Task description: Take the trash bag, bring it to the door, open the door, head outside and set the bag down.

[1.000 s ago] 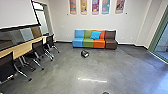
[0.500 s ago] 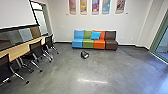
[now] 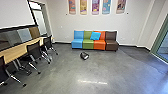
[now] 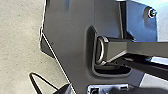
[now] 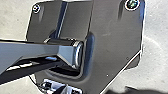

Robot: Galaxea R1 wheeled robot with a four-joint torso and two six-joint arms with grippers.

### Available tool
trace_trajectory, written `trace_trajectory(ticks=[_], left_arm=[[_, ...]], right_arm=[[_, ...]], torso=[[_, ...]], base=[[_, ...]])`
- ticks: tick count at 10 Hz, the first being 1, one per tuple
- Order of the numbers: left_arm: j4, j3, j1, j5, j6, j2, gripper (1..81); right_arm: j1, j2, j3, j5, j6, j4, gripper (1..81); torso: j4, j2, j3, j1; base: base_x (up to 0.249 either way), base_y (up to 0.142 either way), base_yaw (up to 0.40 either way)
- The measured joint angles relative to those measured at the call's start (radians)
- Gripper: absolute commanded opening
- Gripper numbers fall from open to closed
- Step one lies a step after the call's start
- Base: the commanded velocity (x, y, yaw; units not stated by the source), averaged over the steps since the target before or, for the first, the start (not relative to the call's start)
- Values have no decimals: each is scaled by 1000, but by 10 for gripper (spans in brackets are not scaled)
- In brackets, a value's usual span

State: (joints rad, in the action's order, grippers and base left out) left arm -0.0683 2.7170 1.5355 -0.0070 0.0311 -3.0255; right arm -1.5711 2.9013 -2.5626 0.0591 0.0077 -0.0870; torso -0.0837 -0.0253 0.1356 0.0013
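Grip and opening of the left and right grippers cannot be determined. Black bundle [image 3: 84,56], consistent with the trash bag, lies on the grey floor [image 3: 100,70] in front of the green section of a multicoloured sofa [image 3: 88,44], apart from it; contents cannot be told. Blue cushion [image 3: 95,36] rests on the sofa. Dark chairs [image 3: 34,51] line the wood-topped table [image 3: 15,53]. Posters [image 3: 95,6] hang above the sofa; green-framed glazing [image 3: 160,37] stands at the room's right.
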Motion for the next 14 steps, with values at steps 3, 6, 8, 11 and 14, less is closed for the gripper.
trace_trajectory(ticks=[3, 6, 8, 11, 14], left_arm=[[0, -1, -2, 0, 0, -4, 811], [0, -2, -3, 0, 0, -2, 811], [0, -1, -2, 0, 0, -2, 811], [0, -1, -2, 0, 0, -2, 811], [0, -1, -2, 0, 0, -2, 811]], right_arm=[[1, -2, -4, 1, 0, 0, 811], [-1, 0, -4, -1, 0, -1, 811], [0, 0, -4, -1, 0, -1, 811], [0, 0, -4, -1, 0, -1, 811], [0, 0, -5, 0, 0, -1, 811]], torso=[[0, 0, 0, 0], [0, 0, 0, 0], [0, 0, 0, 0], [0, 0, 0, 0], [0, 0, 0, 0]], base=[[169, 73, 0], [169, 76, 0], [169, 79, 0], [169, 79, 0], [169, 79, 0]])
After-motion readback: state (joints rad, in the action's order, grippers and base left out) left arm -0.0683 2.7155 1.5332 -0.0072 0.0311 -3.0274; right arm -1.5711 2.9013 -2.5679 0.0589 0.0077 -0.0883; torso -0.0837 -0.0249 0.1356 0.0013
